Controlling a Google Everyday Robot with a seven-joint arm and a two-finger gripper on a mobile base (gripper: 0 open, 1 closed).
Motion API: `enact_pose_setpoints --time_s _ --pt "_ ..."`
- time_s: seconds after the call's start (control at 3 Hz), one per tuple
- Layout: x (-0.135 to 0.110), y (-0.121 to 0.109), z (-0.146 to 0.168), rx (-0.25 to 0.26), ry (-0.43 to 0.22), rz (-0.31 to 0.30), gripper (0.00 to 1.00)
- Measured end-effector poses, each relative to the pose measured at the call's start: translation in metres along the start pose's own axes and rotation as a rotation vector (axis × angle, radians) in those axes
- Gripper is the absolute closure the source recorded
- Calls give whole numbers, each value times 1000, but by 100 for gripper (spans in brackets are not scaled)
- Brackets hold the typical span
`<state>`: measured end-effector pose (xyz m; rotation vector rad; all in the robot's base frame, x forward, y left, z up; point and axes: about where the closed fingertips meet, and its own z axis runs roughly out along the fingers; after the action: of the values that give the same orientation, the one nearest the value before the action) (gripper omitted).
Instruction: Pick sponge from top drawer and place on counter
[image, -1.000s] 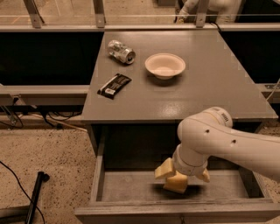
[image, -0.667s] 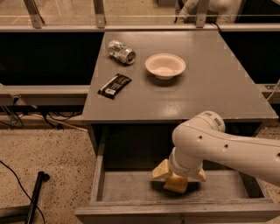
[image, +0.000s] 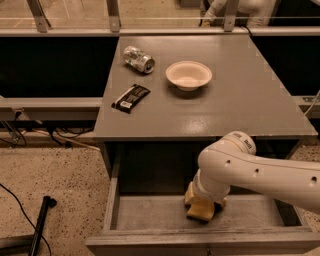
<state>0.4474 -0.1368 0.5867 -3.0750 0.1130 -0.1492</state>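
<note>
The top drawer (image: 150, 212) is pulled open below the grey counter (image: 240, 100). My white arm (image: 260, 172) comes in from the right and bends down into the drawer. My gripper (image: 204, 201) is low in the drawer's middle, right at the pale-yellow sponge (image: 201, 213). The sponge lies on the drawer bottom near the front panel, partly covered by the wrist. I cannot tell whether the sponge is held.
On the counter stand a white bowl (image: 188, 75), a crushed can (image: 139, 59) and a dark wrapped bar (image: 130, 97). A metal rail (image: 50, 103) runs to the left. A black pole (image: 41, 220) lies on the speckled floor at lower left.
My arm and gripper have shifted slightly left and lower in the drawer, closer onto the sponge. The things on the counter have not moved.
</note>
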Motion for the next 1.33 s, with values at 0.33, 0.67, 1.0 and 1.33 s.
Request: enact_pose_setpoints --time_s 0.33,0.67,1.0,1.33 --pt "1 0 -6 1 0 0 63" --pt "1 -1 -10 1 0 0 94" --pt "1 -1 -10 1 0 0 100" --pt "1 -5 -33 33 -1 -36 96"
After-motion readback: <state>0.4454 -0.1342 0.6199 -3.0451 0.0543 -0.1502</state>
